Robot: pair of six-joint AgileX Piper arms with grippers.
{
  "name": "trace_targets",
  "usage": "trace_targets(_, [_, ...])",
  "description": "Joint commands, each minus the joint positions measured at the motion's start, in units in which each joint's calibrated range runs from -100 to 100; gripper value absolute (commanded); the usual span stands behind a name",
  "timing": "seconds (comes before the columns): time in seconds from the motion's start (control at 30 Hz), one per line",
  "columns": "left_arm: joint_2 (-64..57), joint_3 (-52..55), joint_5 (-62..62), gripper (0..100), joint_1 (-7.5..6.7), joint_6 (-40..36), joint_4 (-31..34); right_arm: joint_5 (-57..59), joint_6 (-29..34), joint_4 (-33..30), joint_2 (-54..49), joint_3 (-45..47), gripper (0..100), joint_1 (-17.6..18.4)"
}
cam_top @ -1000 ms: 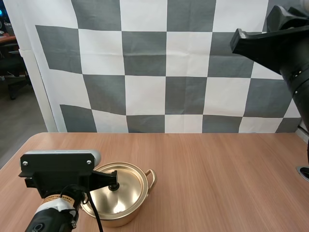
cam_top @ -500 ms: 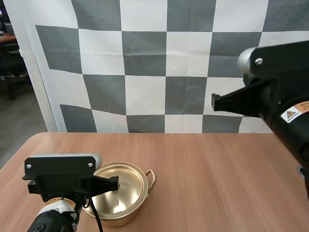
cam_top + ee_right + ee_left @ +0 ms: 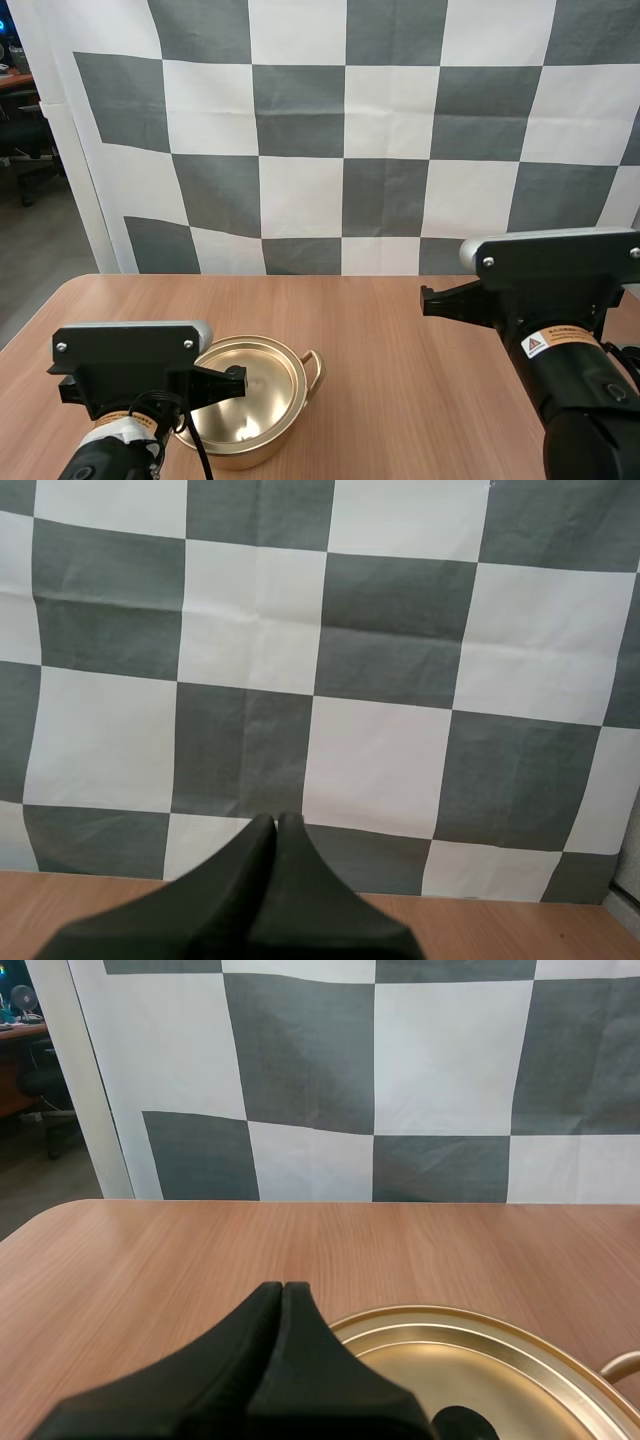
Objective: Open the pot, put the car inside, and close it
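Observation:
A gold pot (image 3: 292, 424) stands on the table near the left front, with its gold lid (image 3: 262, 392) on. In the left wrist view the lid (image 3: 500, 1375) and its black knob (image 3: 466, 1426) lie just under my fingers. My left gripper (image 3: 236, 377) hovers over the lid, shut on nothing; its fingers lie together as one wedge (image 3: 283, 1286). My right gripper (image 3: 426, 297) is on the right side, pointing forward above the table, well away from the pot. It is shut too, and it faces the backdrop above the table's far edge (image 3: 277, 818).
The wooden table (image 3: 400, 370) spreads bare between the pot and my right arm. The pot's loop handle (image 3: 316, 368) sticks out to the right. The table's left edge (image 3: 30, 315) lies close to the pot.
My right arm has swung down from the upper right to a low pose over the table's right side. My left gripper has edged slightly over the lid's knob.

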Motion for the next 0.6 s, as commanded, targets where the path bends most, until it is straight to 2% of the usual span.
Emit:
trace_targets(0.0, [0.0, 0.0, 0.0, 0, -0.02, -0.1, -0.1, -29.0, 0.0, 0.1, -1.1, 5.2, 0, -0.1])
trace_targets(0.23, [0.0, 0.0, -0.6, 0, -0.02, -0.1, 0.1, -29.0, 0.0, 0.1, -8.8, 10.0, 0, -0.1])
trace_targets(0.43, [0.0, 0.0, -0.6, 0, -0.02, -0.1, 1.1, -16.9, 0.0, 0.1, -16.6, 10.0, 0, -0.1])
trace_targets(0.57, [0.0, 0.0, -0.6, 0, -0.02, -0.1, 1.6, -8.3, 0.0, 0.2, -16.6, 10.0, 0, -0.1])
